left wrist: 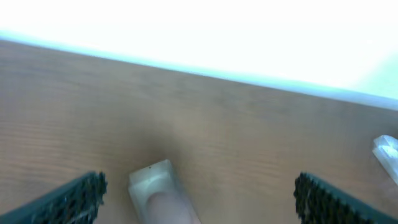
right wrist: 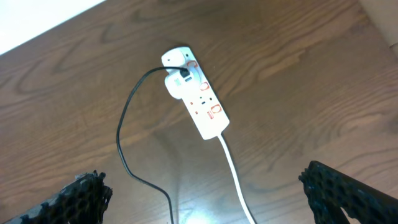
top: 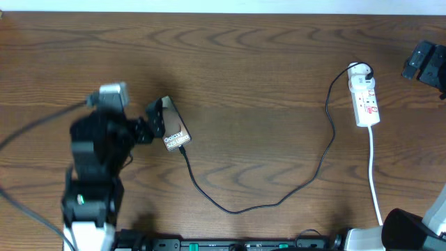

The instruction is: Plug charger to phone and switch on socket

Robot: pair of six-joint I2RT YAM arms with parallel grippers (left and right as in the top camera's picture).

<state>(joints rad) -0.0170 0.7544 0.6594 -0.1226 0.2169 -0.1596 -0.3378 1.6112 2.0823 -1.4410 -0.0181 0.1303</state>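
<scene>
Close to my base, the charger (top: pixel 237 209) sags in a loose loop across the bench (top: pixel 265 49) (slack enough, I judge, that neither end is being tugged). Its nearer end runs up to the lower edge of the phone (top: pixel 173 127), which lies screen-up and skewed. The tip touches that edge, though I cannot tell whether it is fully seated. My left gripper (left wrist: pixel 199 185) is spread wide high above the bench near the phone and grasps nothing; I think it is meant to steady the phone, not lift it. I cannot name the pale blur (left wrist: pixel 155 190) low in its wrist view. Farther off, the cable climbs to the socket (right wrist: pixel 200 106) and enters at the plug (right wrist: pixel 176 85) on its far end. My right gripper (right wrist: pixel 204 177) hangs above the socket, released and empty, lined up, I reckon, for a red-marked switch. Whether that switch is on or off I cannot say.
</scene>
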